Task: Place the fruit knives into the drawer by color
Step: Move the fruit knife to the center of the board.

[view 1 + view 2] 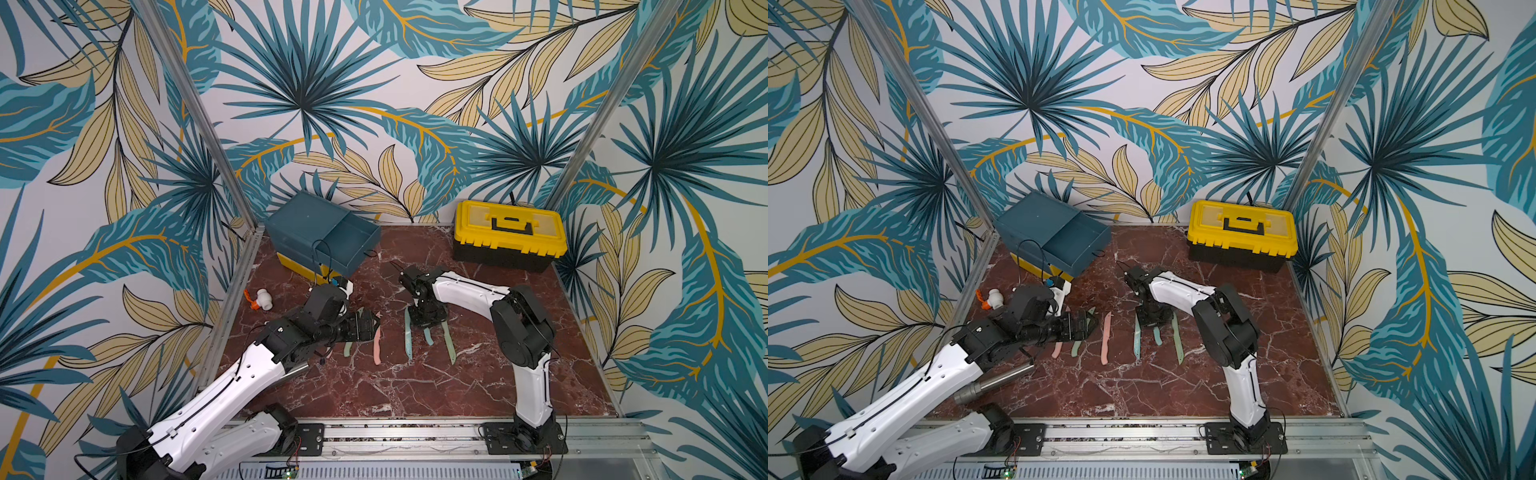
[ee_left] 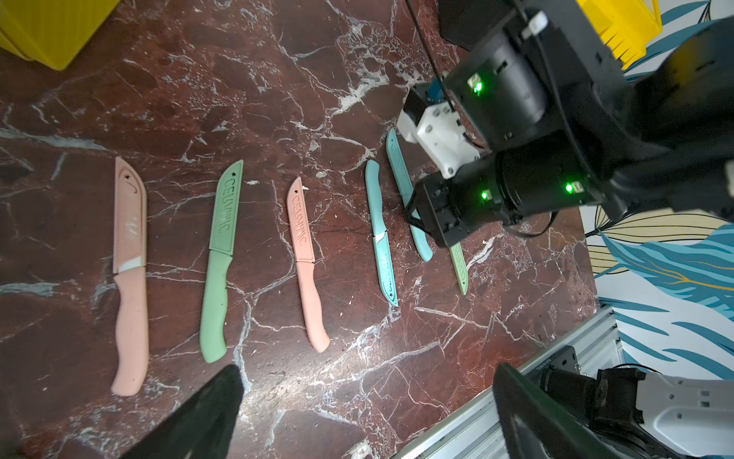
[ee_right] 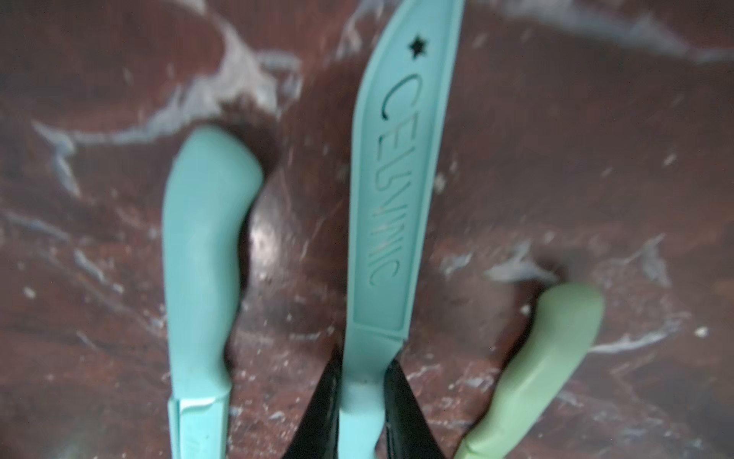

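In both top views the fruit knives [image 1: 377, 345] are seen lying flat in a row on the marble table [image 1: 415, 386], well apart from the drawer [image 1: 303, 220], whose teal top compartment stands pulled out. Their long axes run roughly from the back wall toward the arm bases. The right gripper [image 1: 424, 322] is set down over the teal knife [image 1: 428, 336], and the left gripper [image 1: 1086, 326] hovers above the pink-and-green end of the row. In the left wrist view the left gripper's fingers [image 2: 206, 413] are seen spread wide, with nothing between them. In the right wrist view the black fingers [image 3: 401, 397] are pressed against both sides of the teal knife just behind its sheath, at the neck of the handle. The sheathed tip is pointed away from the wrist, opposite to the second teal knife [image 3: 206, 258] beside it. The knife is judged light, stiff and smooth. Held at that narrow neck it may swivel or slip, so a firm pinch near its middle is advised.
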`<state>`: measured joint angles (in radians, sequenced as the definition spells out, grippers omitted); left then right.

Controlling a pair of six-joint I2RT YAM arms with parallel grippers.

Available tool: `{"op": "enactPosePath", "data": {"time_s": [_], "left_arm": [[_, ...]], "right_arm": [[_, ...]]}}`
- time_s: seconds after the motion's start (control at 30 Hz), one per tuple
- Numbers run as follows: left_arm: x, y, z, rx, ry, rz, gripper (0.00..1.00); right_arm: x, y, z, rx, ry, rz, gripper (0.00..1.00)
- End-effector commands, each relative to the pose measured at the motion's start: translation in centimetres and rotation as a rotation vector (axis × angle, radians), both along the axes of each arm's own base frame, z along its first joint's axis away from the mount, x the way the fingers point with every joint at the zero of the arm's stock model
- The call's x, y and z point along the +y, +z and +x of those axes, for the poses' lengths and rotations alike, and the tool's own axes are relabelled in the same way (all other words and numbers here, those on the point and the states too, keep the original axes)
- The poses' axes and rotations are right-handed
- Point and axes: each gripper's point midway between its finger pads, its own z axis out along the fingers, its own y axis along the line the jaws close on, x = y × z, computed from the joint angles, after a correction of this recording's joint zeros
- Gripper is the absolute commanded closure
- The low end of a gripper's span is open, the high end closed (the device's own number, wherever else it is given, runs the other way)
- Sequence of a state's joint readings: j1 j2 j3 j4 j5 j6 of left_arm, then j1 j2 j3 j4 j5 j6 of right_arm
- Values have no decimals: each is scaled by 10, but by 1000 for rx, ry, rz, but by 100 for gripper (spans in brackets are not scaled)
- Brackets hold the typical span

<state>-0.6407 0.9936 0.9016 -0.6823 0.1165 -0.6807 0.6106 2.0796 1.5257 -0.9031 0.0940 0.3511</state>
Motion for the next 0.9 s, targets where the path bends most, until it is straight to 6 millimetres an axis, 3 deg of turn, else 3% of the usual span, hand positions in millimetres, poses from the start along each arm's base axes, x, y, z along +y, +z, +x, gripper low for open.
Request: {"op": "enactPosePath", "data": {"time_s": [0.0, 0.17, 0.37, 0.53, 0.87], "left_arm": [[-7, 4, 5, -27, -17, -19, 0], [-12, 8, 10, -45, -45, -6, 0], [-18, 16, 16, -80, -85, 8, 0], [-24, 20, 22, -92, -104, 12, 0], [-30, 19, 29, -89, -97, -1, 0]], "right_arm": [[-12, -2, 22, -18, 36, -45, 79], [-15, 0, 47, -22, 3, -1, 76], [-9, 9, 56, -27, -32, 62, 56], [-4, 13, 59, -41, -46, 88, 56], [-7, 0, 57, -6, -51, 66, 65]]}}
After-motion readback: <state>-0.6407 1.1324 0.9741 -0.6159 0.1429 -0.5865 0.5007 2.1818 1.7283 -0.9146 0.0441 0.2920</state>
